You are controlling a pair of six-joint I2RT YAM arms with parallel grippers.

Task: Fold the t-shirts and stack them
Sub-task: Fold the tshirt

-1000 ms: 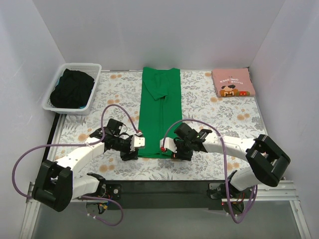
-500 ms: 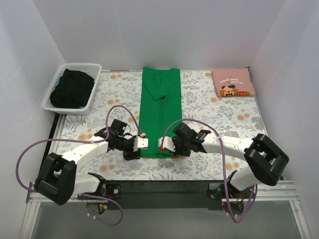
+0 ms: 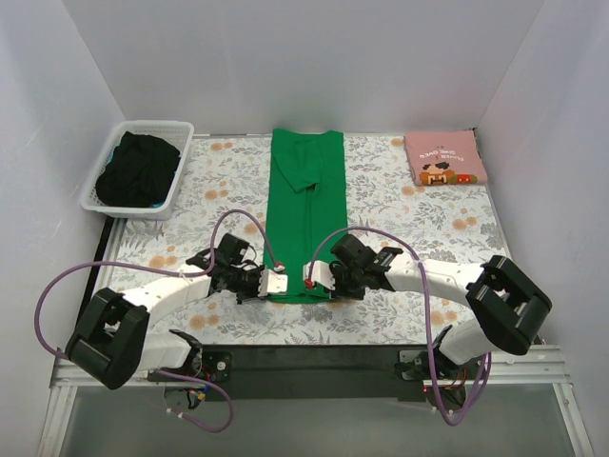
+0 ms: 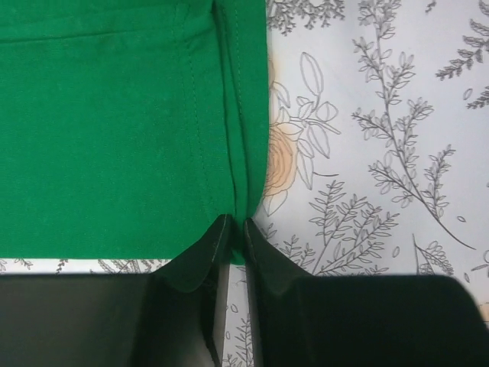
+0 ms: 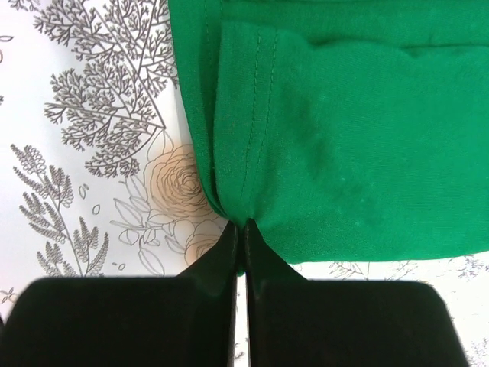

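The green t-shirt [image 3: 304, 205] lies as a long narrow strip down the middle of the floral table cloth. Its near hem [image 4: 114, 153] fills the left wrist view, and the same hem [image 5: 351, 138] fills the right wrist view. My left gripper [image 3: 277, 282] [image 4: 237, 229] is closing on the near left corner of that hem. My right gripper [image 3: 309, 279] [image 5: 241, 229] is shut on the near right corner, with cloth pinched between the black fingers. The pink t-shirt [image 3: 444, 158] with a cartoon print lies folded at the far right.
A white slatted basket [image 3: 181, 181] holding dark clothing [image 3: 138, 169] stands at the far left corner. White walls close in the table on three sides. Purple cables loop over both arms near the front edge.
Both grippers close on the green t-shirt's near hem, the right one first. The left gripper came down to the hem's corner.
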